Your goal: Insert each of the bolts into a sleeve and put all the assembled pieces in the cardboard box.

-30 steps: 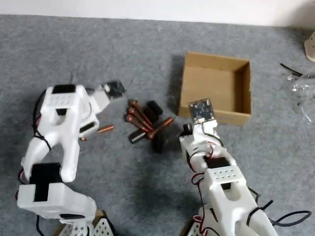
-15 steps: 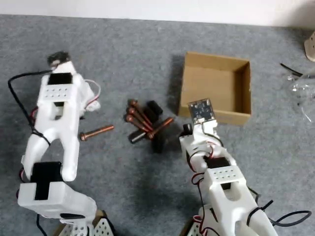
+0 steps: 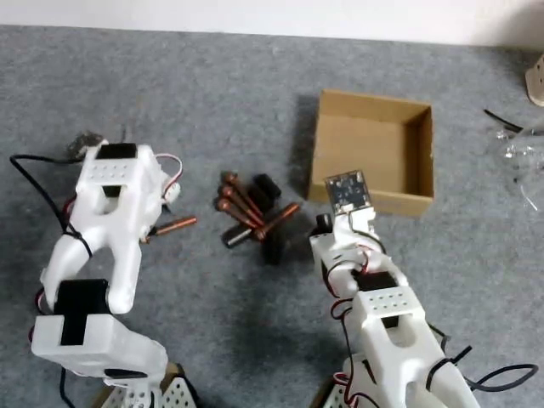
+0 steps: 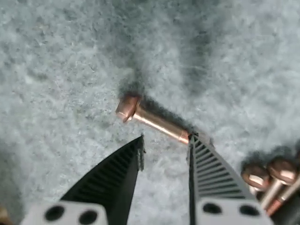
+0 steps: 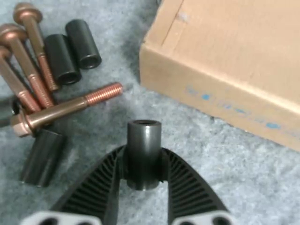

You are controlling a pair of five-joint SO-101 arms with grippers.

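Since half a second ago, the left arm (image 3: 110,200) has swung back over the lone bolt (image 4: 152,119), covering its head end in the high view. The left gripper (image 4: 165,140) stands with its jaws apart. The bolt lies crosswise on the grey carpet (image 4: 70,56) just ahead of the tips, its shank end right at one tip. The right gripper (image 5: 143,152) is clamped on a black sleeve (image 5: 143,133), near the cardboard box (image 5: 211,93), with the pile of bolts and sleeves (image 5: 42,70) close by.
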